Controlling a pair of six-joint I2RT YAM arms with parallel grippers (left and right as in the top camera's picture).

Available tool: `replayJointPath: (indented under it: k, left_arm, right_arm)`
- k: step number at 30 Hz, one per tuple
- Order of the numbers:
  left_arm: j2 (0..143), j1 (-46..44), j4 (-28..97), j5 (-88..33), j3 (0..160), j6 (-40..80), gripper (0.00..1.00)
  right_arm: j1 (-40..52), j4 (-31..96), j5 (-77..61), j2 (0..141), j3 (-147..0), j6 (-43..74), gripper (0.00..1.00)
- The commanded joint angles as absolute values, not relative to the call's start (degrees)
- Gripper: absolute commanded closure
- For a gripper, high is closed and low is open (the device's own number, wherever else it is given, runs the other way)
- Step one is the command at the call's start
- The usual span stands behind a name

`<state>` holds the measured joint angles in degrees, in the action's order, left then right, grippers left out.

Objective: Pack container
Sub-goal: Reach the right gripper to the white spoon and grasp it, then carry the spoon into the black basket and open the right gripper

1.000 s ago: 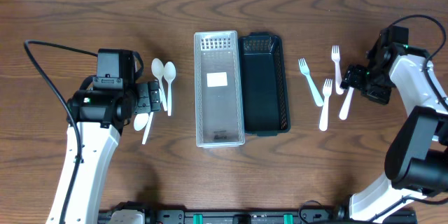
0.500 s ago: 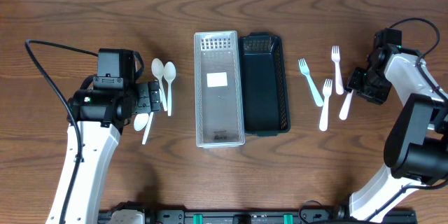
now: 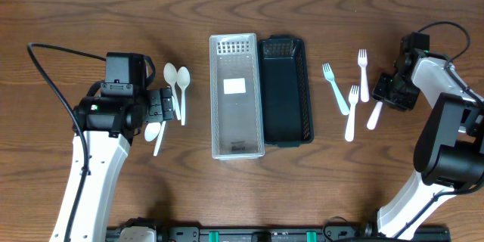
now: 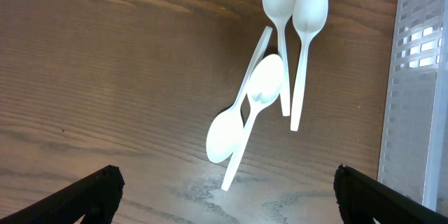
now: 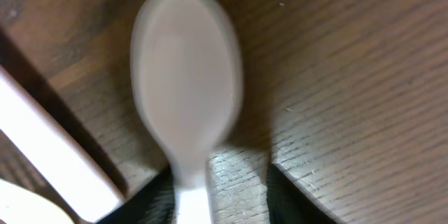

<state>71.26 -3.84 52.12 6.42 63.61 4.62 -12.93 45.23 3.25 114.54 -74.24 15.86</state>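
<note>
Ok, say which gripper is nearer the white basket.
Left. The left gripper sits beside the white basket, by the spoons; right gripper lies beyond the black basket, by the forks.

Left arm [image 3: 91,159] comes up from the near edge, elbow out, then turns inward at the wrist. The left gripper [image 3: 165,106] points toward the middle, fingers [image 4: 98,185] spread wide. Right arm [image 3: 448,132] climbs the far side and hooks back — right gripper [image 3: 387,91] angled down, jaws only narrowly apart.
</note>
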Motion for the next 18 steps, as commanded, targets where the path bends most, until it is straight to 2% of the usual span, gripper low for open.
replayJointPath:
  k: [1,2,6,9,12,18]
  left_arm:
    - [71.48,-3.49,52.25,7.11,64.40,4.29,0.02]
    - [71.48,-3.49,52.25,7.11,64.40,4.29,0.02]
    - [71.48,-3.49,52.25,7.11,64.40,4.29,0.02]
    - [71.48,-3.49,52.25,7.11,64.40,4.29,0.02]
    - [71.48,-3.49,52.25,7.11,64.40,4.29,0.02]
    - [71.48,-3.49,52.25,7.11,64.40,4.29,0.02]
  right_arm:
    - [-12.69,45.89,4.19,116.40,-73.49,16.03,0.74]
    - [-12.69,45.98,4.43,116.36,-73.49,16.05,0.79]
    - [-12.40,46.78,4.58,113.71,-74.02,16.71,0.88]
    - [-11.44,47.20,4.51,108.40,-74.63,16.60,0.99]
    - [-9.15,47.16,2.87,101.45,-74.76,15.44,0.99]
    - [1.87,45.82,-7.11,89.91,-74.76,15.18,0.99]
